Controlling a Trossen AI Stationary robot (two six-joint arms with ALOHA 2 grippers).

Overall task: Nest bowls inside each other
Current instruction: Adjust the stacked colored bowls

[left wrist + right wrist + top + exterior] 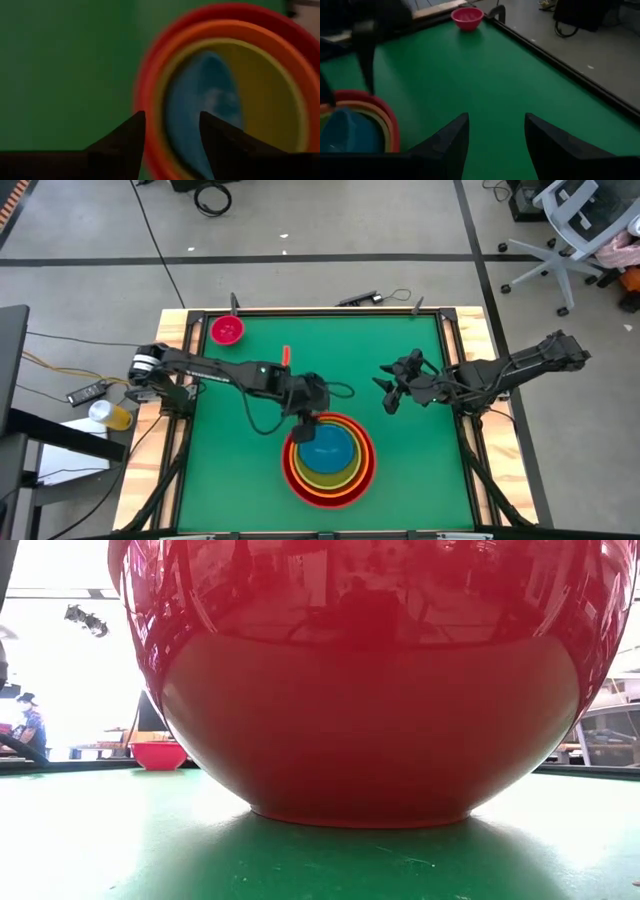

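The red bowl (330, 460) stands on its base on the green mat near the table's front middle. The orange, yellow-green and blue (328, 448) bowls sit inside it. In the low view the red bowl (370, 720) fills most of the picture. A small pink bowl (228, 330) stands alone at the far left corner, also seen as the pink bowl (467, 17). My left gripper (306, 430) hangs open over the stack's far left rim; between its fingers the blue bowl (205, 100) shows below. My right gripper (390, 395) waits open above bare mat, right of and beyond the stack.
A small orange piece is attached to the left arm. A raised frame (455, 360) borders the mat. Cables (370, 298) lie at the far edge. Bare mat (240, 470) spreads left of the stack. A person (30, 725) stands far off in the room.
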